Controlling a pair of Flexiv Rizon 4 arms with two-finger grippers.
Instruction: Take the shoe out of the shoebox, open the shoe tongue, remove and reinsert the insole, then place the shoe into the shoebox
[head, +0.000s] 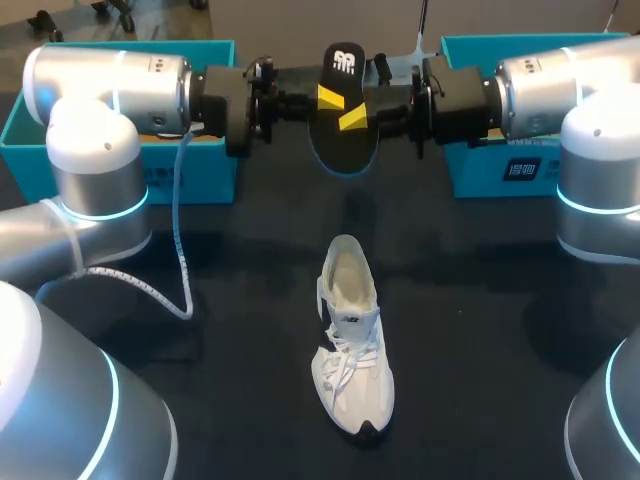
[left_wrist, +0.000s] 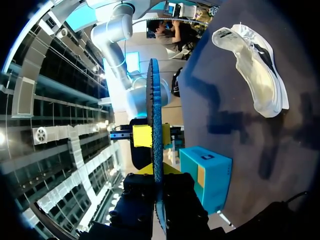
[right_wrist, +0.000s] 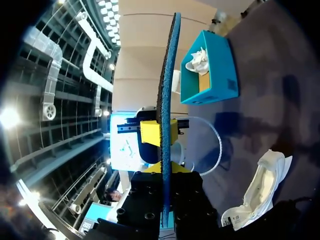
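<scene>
A black insole (head: 340, 150) is held upright above the table's far middle, between my two arms. My left gripper (head: 325, 98) is shut on its one side and my right gripper (head: 355, 117) is shut on the other. In the left wrist view the insole (left_wrist: 154, 115) runs edge-on out of my left gripper (left_wrist: 159, 172), with the other arm's yellow tip just beyond. The right wrist view shows the insole (right_wrist: 167, 75) in the same way in my right gripper (right_wrist: 165, 167). The white shoe (head: 352, 340) lies on the dark table below, heel toward the insole, tongue pulled open.
A teal shoebox (head: 195, 175) stands at the back left behind my left arm, with white paper inside (right_wrist: 200, 62). A second teal box (head: 500, 170) stands at the back right. A white cable (head: 180, 250) hangs from my left arm onto the table.
</scene>
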